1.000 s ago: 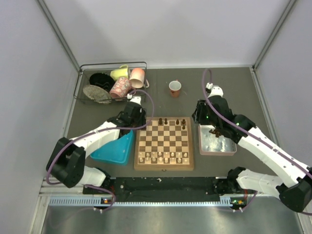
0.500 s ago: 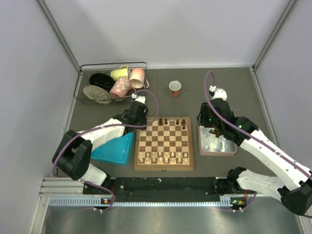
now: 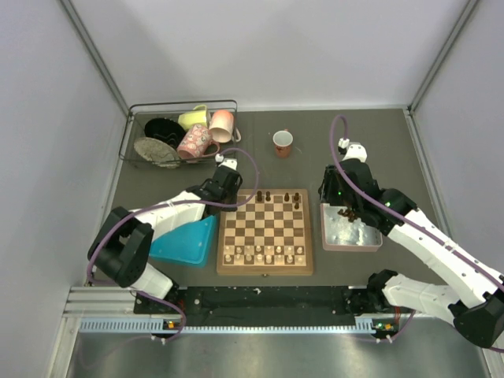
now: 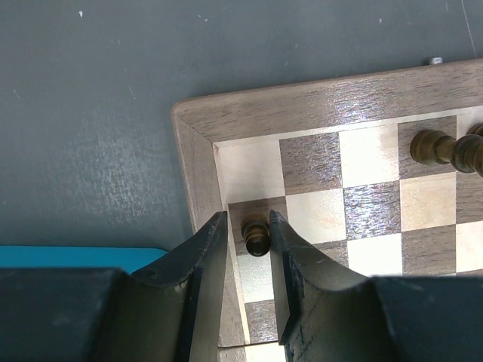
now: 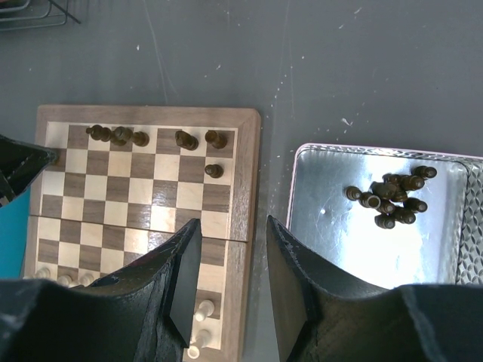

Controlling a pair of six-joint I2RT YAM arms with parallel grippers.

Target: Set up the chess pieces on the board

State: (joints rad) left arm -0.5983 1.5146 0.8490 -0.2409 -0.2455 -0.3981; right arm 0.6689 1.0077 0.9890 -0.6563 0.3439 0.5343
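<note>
Left gripper [image 4: 247,218] is at board [image 4: 302,105] far-left corner, fingers flanking dark pawn [image 4: 256,235]; grip unconfirmed. Right gripper [image 5: 232,226] gapes empty. Grasp judged imminent.

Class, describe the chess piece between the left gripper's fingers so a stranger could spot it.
Find the far left corner of the board. Between the fingers of the left gripper stands a dark pawn on the edge column's second square, alone, apart from the back-row pieces.
</note>
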